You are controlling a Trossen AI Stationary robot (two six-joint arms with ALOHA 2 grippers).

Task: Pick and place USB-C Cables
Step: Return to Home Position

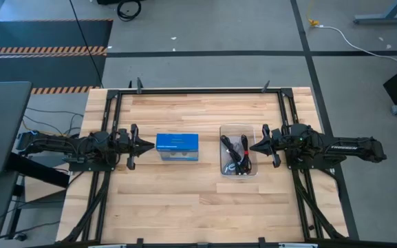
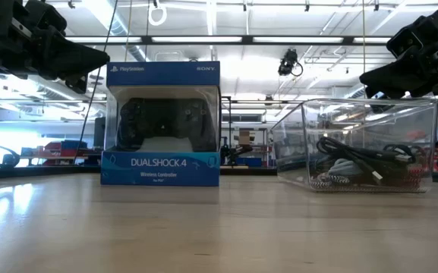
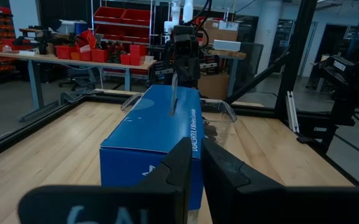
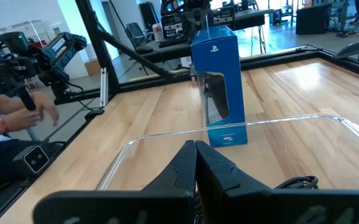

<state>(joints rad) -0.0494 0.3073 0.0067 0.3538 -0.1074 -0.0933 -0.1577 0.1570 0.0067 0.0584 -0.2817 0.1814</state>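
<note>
The USB-C cables (image 1: 235, 156) lie tangled in a clear plastic tray (image 1: 250, 131) right of the table's middle; in the low view the cables (image 2: 363, 163) show black, with grey and red-flecked cords among them. A blue controller box (image 1: 177, 147) stands upright on the wood left of the tray. My left gripper (image 1: 153, 145) hovers shut just left of the box, above the table. My right gripper (image 1: 252, 146) hovers shut over the tray's right side. In the right wrist view a black cable loop (image 4: 297, 182) shows past the shut fingers (image 4: 195, 163).
The blue box (image 2: 163, 125) stands between the two arms, a short gap from the tray (image 2: 355, 144). A black metal frame (image 1: 198, 90) runs round the table edges. Bare wood lies toward the near edge. A person's hand (image 4: 39, 112) shows beyond the table.
</note>
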